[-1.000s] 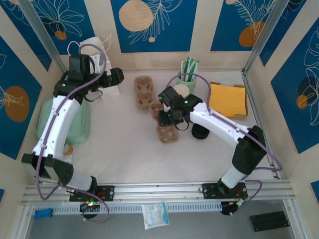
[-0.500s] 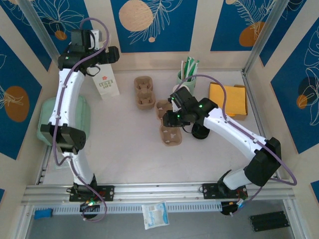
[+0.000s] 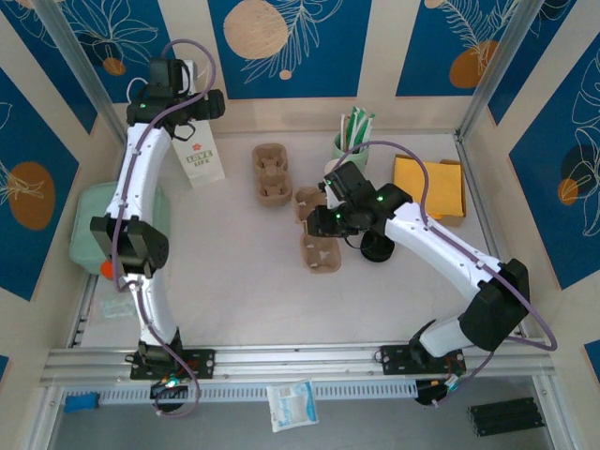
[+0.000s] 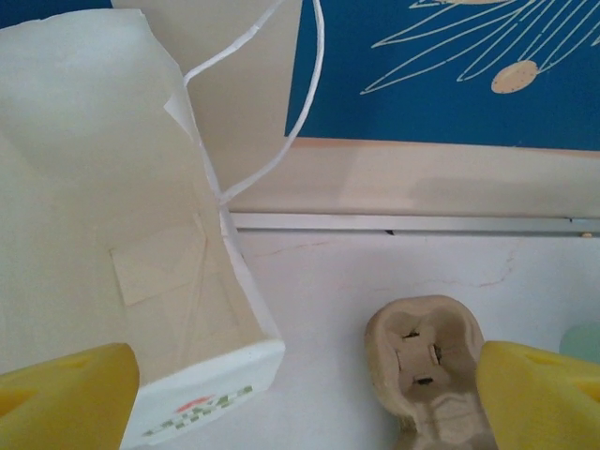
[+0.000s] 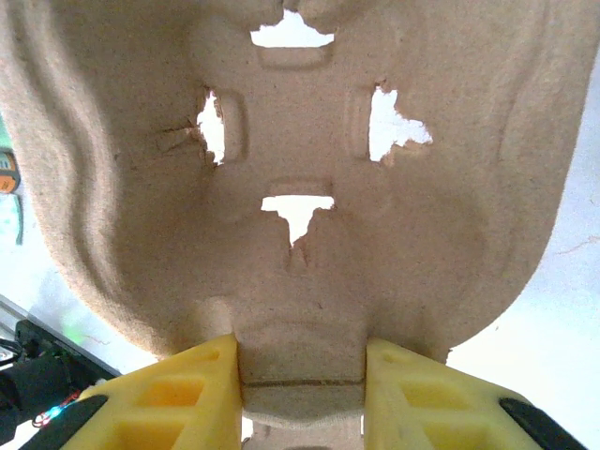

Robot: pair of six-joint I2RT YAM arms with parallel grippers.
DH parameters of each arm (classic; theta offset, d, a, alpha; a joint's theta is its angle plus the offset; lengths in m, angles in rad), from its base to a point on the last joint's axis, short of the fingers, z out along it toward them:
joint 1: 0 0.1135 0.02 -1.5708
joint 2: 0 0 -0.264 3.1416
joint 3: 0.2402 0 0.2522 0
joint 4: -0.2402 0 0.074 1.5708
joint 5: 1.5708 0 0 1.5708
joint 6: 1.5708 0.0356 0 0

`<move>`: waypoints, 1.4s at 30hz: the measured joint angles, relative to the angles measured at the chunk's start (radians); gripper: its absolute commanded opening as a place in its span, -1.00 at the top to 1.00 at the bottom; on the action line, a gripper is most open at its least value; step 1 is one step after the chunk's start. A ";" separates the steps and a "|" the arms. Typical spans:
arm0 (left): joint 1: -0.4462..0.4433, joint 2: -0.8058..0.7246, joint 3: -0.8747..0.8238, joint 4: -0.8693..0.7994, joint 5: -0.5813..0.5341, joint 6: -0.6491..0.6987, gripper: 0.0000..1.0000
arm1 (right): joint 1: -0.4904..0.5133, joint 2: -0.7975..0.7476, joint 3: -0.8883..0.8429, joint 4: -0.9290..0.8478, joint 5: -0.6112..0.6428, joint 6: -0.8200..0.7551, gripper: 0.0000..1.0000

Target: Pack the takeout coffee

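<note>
My right gripper (image 3: 325, 221) (image 5: 302, 394) is shut on the middle ridge of a brown pulp cup carrier (image 3: 319, 253) (image 5: 300, 141), and its yellow fingers (image 5: 187, 394) press that ridge from both sides. A round black lid (image 3: 378, 247) lies just right of this gripper; I cannot tell whether it caps the takeout coffee. My left gripper (image 3: 187, 108) (image 4: 300, 403) hangs open over the back left, above the mouth of a white paper bag (image 3: 202, 159) (image 4: 112, 234) with nothing between its fingers. A second carrier (image 3: 271, 173) (image 4: 427, 361) lies to the bag's right.
A green holder with stirrers (image 3: 352, 141) stands at the back. Yellow napkins (image 3: 429, 186) lie at the back right. A pale green container (image 3: 89, 230) sits by the left wall. The bag's string handles (image 4: 281, 112) rise toward the rear wall.
My left arm has stretched back toward the rear wall, ending above the paper bag. My right arm has shifted slightly right, still gripping the carrier.
</note>
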 measured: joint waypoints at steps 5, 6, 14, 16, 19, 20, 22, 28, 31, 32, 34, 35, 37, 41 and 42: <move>-0.002 0.060 0.047 0.042 -0.021 -0.013 -0.74 | -0.029 0.000 0.000 0.012 -0.023 0.000 0.35; -0.002 0.073 0.061 0.045 -0.027 -0.013 -0.73 | -0.034 0.000 0.000 0.012 -0.028 -0.001 0.35; -0.005 0.172 0.146 0.106 -0.076 -0.013 -0.60 | -0.079 0.000 0.005 0.014 -0.063 -0.002 0.35; -0.005 0.191 0.156 0.121 -0.085 -0.014 -0.53 | -0.087 0.000 0.009 0.014 -0.070 -0.002 0.35; -0.006 0.220 0.171 0.144 -0.093 -0.015 -0.41 | -0.095 0.000 0.017 0.011 -0.081 -0.005 0.35; -0.006 0.231 0.177 0.154 -0.094 -0.016 -0.36 | -0.098 0.001 0.019 0.010 -0.084 -0.006 0.36; -0.006 0.248 0.188 0.166 -0.094 -0.017 -0.25 | -0.102 0.001 0.022 0.010 -0.089 -0.009 0.36; -0.006 0.271 0.195 0.200 -0.095 -0.013 0.24 | -0.106 0.002 0.026 -0.002 -0.095 -0.013 0.36; -0.006 0.271 0.201 0.203 -0.095 -0.001 0.56 | -0.106 0.002 0.026 -0.005 -0.099 -0.012 0.36; -0.006 0.271 0.202 0.203 -0.095 0.006 0.66 | -0.106 0.002 0.026 -0.005 -0.100 -0.012 0.36; -0.006 0.270 0.204 0.203 -0.097 0.014 0.79 | -0.106 0.002 0.026 -0.004 -0.106 -0.012 0.36; -0.007 0.270 0.204 0.201 -0.098 0.020 0.85 | -0.106 0.002 0.026 -0.004 -0.108 -0.011 0.36; -0.008 0.269 0.204 0.193 -0.098 0.034 0.96 | -0.105 0.002 0.026 -0.004 -0.110 -0.011 0.36; -0.016 0.246 0.188 0.164 -0.102 0.051 1.00 | -0.105 0.002 0.026 -0.004 -0.111 -0.011 0.36; -0.017 0.233 0.174 0.160 -0.103 0.053 1.00 | -0.105 0.002 0.026 -0.004 -0.114 -0.011 0.36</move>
